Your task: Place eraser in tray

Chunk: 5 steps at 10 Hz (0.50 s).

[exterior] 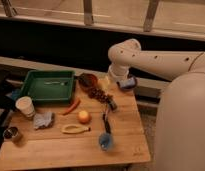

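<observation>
The eraser [112, 104], a small dark block, lies on the wooden table [51, 150] just right of a dark bunch of grapes [98, 94]. The green tray [31, 89] stands at the back left, with only a thin item lying in it. My white arm reaches in from the right. Its gripper [111, 80] hangs at the table's back edge, between the brown bowl [87, 80] and the purple bowl [127, 83], a little behind the eraser and apart from it.
A white cup [24, 106], a grey cloth [43, 120] and a metal can [12, 133] sit at the left. A red pepper [72, 106], an orange [84, 116], a banana [75, 129], a dark pen [106, 122] and a blue cup [106, 141] lie mid-table.
</observation>
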### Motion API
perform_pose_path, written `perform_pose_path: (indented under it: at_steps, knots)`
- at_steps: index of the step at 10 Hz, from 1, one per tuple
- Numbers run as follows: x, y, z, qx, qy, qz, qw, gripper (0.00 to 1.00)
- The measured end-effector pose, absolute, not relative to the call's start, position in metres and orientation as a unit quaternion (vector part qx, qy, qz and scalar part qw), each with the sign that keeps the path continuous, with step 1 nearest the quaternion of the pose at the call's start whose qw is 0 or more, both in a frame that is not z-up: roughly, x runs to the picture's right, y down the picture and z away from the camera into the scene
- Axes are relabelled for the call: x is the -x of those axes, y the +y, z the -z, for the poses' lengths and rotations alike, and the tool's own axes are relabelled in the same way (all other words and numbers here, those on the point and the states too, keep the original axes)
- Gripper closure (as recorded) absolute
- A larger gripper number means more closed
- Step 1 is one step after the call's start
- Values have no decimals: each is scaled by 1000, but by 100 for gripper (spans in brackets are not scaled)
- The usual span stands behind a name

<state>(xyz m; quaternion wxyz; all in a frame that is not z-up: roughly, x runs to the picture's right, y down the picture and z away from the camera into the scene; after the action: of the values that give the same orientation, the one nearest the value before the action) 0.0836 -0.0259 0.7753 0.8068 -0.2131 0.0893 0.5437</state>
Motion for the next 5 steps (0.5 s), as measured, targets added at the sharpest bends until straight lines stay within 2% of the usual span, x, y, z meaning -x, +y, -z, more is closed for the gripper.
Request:
perform_pose_path:
  at_steps: [5]
  knots:
    - [-83,-23,-778,219,81,-541,808,27]
